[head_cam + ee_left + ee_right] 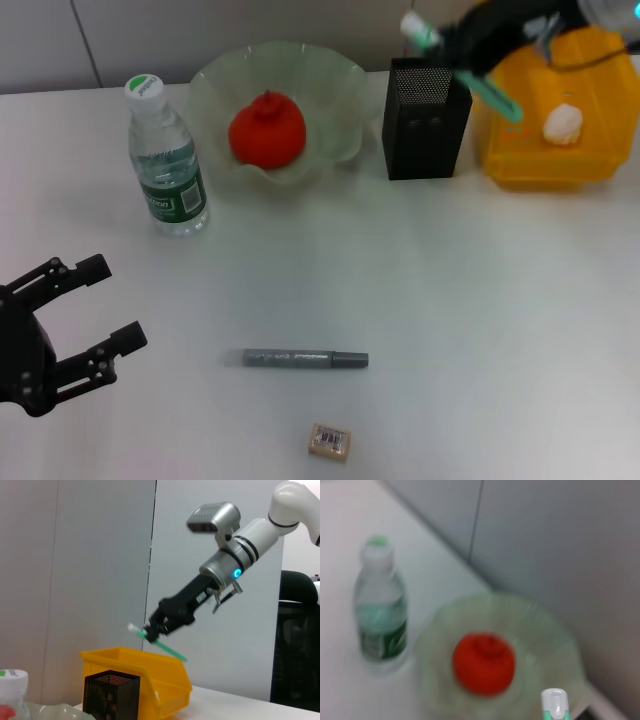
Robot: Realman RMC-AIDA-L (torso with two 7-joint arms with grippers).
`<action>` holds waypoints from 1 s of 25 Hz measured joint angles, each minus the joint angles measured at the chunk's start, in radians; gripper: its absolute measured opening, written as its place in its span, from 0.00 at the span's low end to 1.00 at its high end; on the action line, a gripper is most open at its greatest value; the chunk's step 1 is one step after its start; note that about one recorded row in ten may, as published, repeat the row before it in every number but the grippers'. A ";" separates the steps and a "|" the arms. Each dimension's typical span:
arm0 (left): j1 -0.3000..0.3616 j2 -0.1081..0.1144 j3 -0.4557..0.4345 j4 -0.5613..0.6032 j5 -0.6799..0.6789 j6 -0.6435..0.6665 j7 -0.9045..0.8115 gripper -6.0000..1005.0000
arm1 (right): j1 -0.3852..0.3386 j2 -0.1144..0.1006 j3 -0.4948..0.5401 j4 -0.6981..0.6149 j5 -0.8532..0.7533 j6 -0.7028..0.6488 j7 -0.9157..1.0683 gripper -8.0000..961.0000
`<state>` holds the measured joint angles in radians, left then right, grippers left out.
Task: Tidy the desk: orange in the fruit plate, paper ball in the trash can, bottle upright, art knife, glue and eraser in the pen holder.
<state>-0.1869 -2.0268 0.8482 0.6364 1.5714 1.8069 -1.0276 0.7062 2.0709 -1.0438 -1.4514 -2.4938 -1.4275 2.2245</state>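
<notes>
Right tool [478, 52] pinches a slim green glue stick [492, 93] above the black mesh pen holder [425, 125].

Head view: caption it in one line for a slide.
Right gripper holds a green-and-white glue pen above the pen holder; art knife and eraser remain on the desk.

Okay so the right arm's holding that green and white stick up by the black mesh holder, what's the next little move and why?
Probably lower it into the pen holder and let go. The right gripper grips the green-and-white stick tilted in the air, roughly above the holder but not yet inside. The left gripper sits open and idle near the table's front.
</notes>
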 joint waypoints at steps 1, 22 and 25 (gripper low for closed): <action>0.000 -0.001 0.000 0.000 0.000 0.000 0.000 0.79 | -0.001 -0.001 0.031 0.012 0.027 0.021 -0.031 0.18; -0.014 -0.008 0.000 0.000 -0.002 0.000 -0.009 0.79 | 0.036 -0.060 0.186 0.590 0.461 0.352 -0.647 0.19; -0.014 -0.013 0.000 0.000 -0.002 0.001 -0.009 0.79 | 0.030 -0.061 0.188 0.629 0.519 0.365 -0.711 0.19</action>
<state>-0.2012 -2.0397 0.8483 0.6366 1.5695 1.8078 -1.0365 0.7362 2.0098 -0.8561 -0.8227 -1.9748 -1.0627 1.5131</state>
